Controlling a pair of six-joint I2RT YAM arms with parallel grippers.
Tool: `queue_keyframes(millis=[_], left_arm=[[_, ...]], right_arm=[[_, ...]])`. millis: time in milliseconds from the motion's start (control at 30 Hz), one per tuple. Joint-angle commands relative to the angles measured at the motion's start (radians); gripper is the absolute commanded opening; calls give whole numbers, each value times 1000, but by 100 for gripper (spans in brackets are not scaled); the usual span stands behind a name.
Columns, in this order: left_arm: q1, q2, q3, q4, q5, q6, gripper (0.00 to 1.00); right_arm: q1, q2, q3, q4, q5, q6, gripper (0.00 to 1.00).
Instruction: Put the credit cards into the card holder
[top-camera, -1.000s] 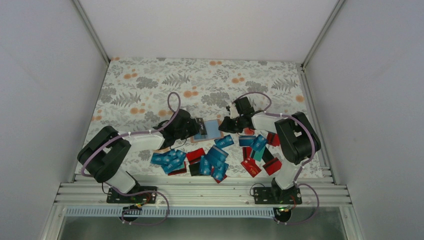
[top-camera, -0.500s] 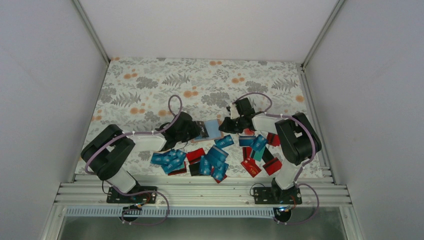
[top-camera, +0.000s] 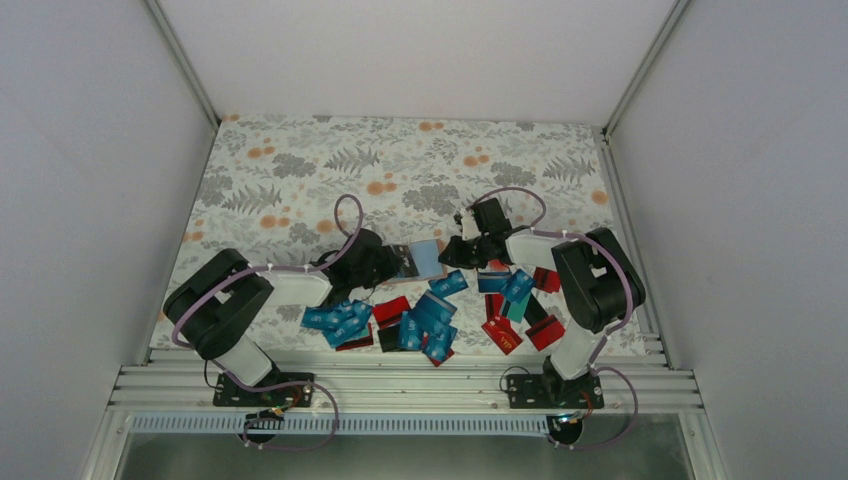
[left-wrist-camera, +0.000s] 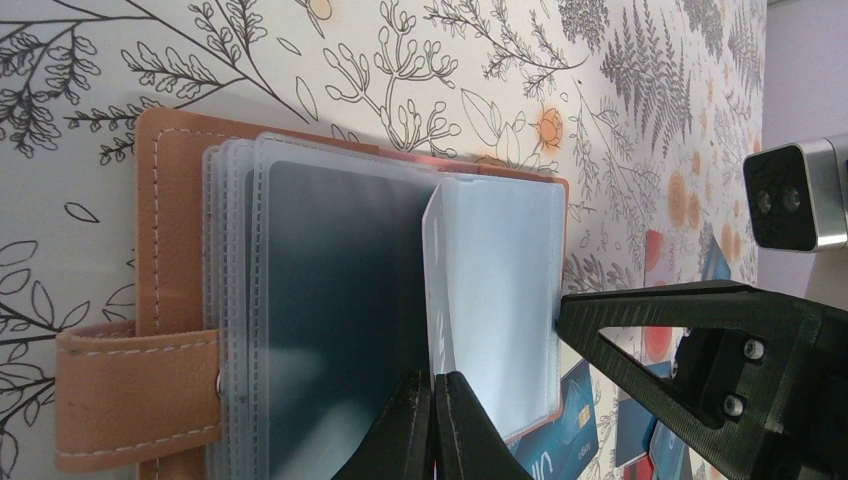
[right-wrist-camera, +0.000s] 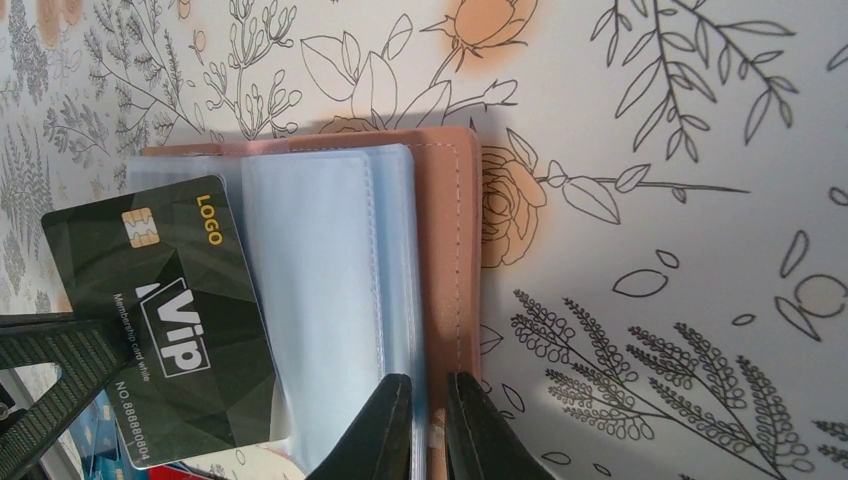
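The tan-pink card holder (top-camera: 424, 259) lies open between my grippers, its clear sleeves showing. In the left wrist view, its leather cover (left-wrist-camera: 168, 250) and strap are on the left. My left gripper (left-wrist-camera: 433, 380) is shut on the black VIP card (right-wrist-camera: 165, 320), which leans against the sleeves (right-wrist-camera: 320, 300). My right gripper (right-wrist-camera: 428, 388) is shut on the holder's right cover (right-wrist-camera: 455, 230) and sleeve edges. Many loose blue, teal, red and black credit cards (top-camera: 425, 320) lie in a heap on the near side of the holder.
The floral cloth (top-camera: 400, 170) covers the table, with white walls on three sides. More cards (top-camera: 520, 300) lie under the right arm. The right gripper's finger (left-wrist-camera: 690, 325) shows at the holder's edge in the left wrist view.
My left arm has shifted a little toward the holder with the card. The right gripper and the holder have stayed nearly still.
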Motion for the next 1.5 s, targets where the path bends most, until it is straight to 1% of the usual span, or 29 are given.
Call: queue_keyframes(millis=[0, 367, 600, 733, 833, 967, 1200, 1467], left_arm=[[-6, 21, -3, 25, 23, -4, 2], [-5, 68, 31, 17, 70, 9, 2], [1, 66, 36, 1, 66, 21, 2], [13, 79, 44, 14, 86, 67, 2], [18, 85, 63, -4, 80, 118, 2], [28, 88, 68, -15, 96, 151, 2], [31, 95, 59, -4, 149, 126, 2], [31, 147, 78, 62, 206, 93, 2]], right_arm=[[1, -1, -31, -62, 19, -6, 12], [1, 7, -28, -63, 18, -9, 11], [1, 10, -25, -66, 20, -12, 11], [1, 15, -25, -66, 18, -15, 11], [1, 18, -23, -66, 14, -16, 11], [1, 20, -21, -66, 11, -20, 11], [1, 30, -12, -70, 8, -24, 11], [1, 26, -3, -78, 6, -24, 12]])
